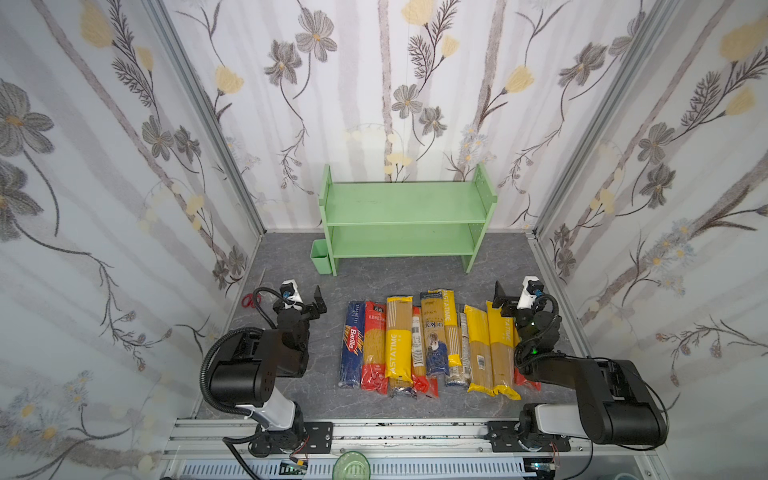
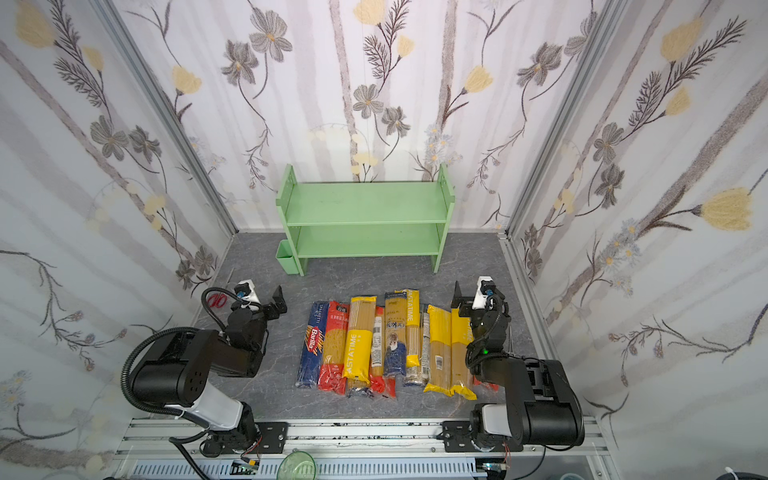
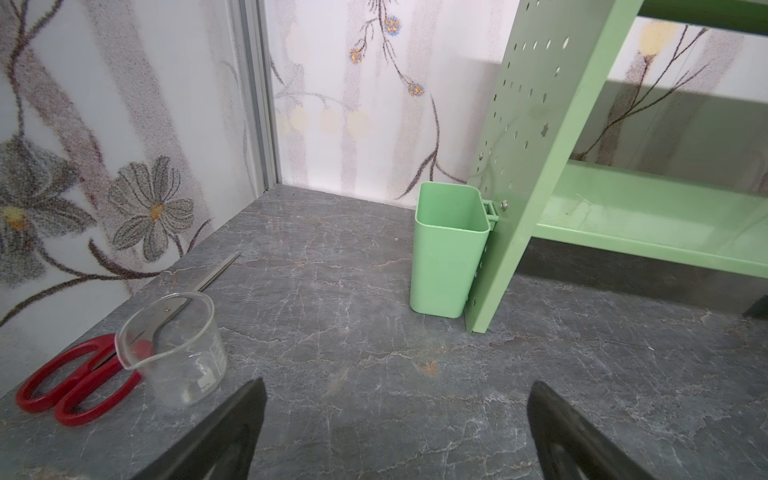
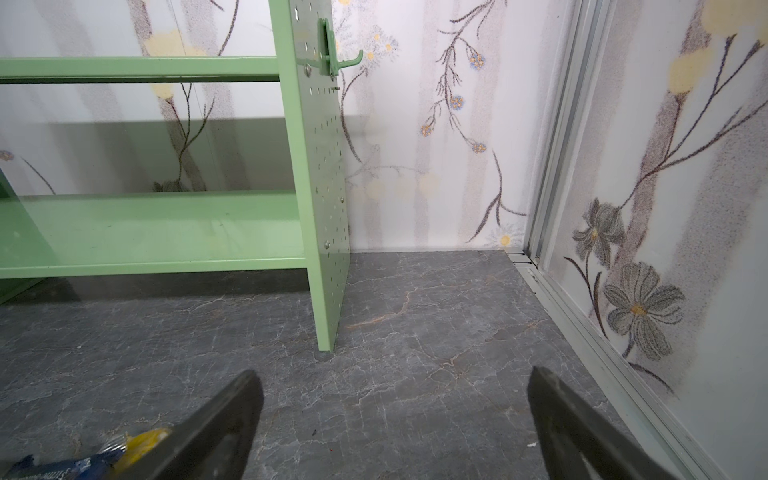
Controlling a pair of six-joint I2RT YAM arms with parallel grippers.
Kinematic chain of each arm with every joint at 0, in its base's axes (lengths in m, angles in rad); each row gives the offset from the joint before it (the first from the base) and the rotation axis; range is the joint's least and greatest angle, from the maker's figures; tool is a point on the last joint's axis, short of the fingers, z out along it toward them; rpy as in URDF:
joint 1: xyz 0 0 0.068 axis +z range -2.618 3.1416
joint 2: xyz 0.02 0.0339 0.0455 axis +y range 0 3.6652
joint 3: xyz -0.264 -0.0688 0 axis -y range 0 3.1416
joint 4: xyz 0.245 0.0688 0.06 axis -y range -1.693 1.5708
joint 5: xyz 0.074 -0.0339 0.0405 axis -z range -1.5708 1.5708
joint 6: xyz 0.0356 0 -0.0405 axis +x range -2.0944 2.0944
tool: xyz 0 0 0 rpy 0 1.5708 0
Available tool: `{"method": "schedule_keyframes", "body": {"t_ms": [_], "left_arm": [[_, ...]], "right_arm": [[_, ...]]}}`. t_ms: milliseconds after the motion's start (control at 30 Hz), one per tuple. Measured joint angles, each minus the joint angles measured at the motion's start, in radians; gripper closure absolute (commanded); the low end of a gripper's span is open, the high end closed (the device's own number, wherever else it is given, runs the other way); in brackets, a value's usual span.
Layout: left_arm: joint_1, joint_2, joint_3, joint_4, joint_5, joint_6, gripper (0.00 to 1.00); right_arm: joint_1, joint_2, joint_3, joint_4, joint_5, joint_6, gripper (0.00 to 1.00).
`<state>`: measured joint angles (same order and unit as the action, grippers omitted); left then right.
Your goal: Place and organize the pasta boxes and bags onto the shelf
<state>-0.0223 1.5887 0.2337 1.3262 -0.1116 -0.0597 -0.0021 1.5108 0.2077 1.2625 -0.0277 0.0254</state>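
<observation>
- Both tiers of the shelf [image 1: 405, 203] are bare. The spaghetti packs [image 1: 432, 340] lie side by side on the table in front of the shelf, well apart from it.
- The left gripper [image 3: 397, 383] and right gripper [image 4: 395, 372] hang in front of the shelf's two ends, fingers spread wide, holding nothing.
- Best to start with an outer pack, such as the Barilla box [image 1: 351, 343], and pinch across its narrow width near mid-length so it stays level.
- Turn each pack to lie along the shelf; the clear bags will likely sag.

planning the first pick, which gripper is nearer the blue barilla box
Left. The left gripper sits just left of the Barilla box; the right gripper is past the whole pasta row.
</observation>
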Motion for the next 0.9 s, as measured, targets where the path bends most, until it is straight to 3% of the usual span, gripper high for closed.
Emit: {"method": "schedule_keyframes", "body": {"t_ms": [900], "left_arm": [[0.0,-0.007,0.0,-0.007,0.013,0.0,0.0]], "right_arm": [[0.016,-0.005,-0.003,-0.003,0.017,0.0,0.0]]}}
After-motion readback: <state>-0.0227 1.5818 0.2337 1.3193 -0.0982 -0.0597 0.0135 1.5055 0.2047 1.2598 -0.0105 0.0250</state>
